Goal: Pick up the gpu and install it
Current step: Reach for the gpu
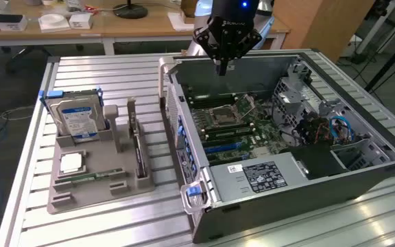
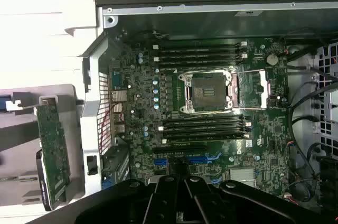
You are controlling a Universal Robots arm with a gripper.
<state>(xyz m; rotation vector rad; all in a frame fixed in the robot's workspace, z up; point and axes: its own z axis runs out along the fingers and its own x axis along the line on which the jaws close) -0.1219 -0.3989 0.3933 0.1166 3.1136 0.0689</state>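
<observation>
The gpu (image 1: 140, 154) is standing on its long edge in a slot of the grey holder (image 1: 88, 198), on the side of the holder nearest the computer case (image 1: 307, 190). In the wrist view the gpu (image 2: 53, 150) is showing its green circuit-board face, with a dark part at one end. Nothing is gripping or touching it apart from the holder.

In the same holder, a hard drive (image 1: 76, 121) with a blue-white label is standing upright. A square processor chip (image 1: 70, 163) is lying flat in front of it, and a narrow green memory stick (image 1: 88, 177) is lying just beside the chip. The holder is sitting on a slatted metal table (image 1: 101, 77), towards the exterior view's left.

The computer case is lying on its side with its panel off, towards the exterior view's right, exposing the motherboard (image 1: 238, 128). The processor socket (image 2: 206, 91) is sitting between rows of dark memory slots, and blue expansion slots (image 2: 182, 159) are lying beyond them. A labelled power supply (image 1: 263, 177) is filling the near end of the case.

The gripper (image 1: 221, 69) is hanging over the open inside of the case, well apart from the gpu. Its fingers are pressed together and holding nothing. In the wrist view the gripper (image 2: 179, 179) is looking down on the motherboard.
</observation>
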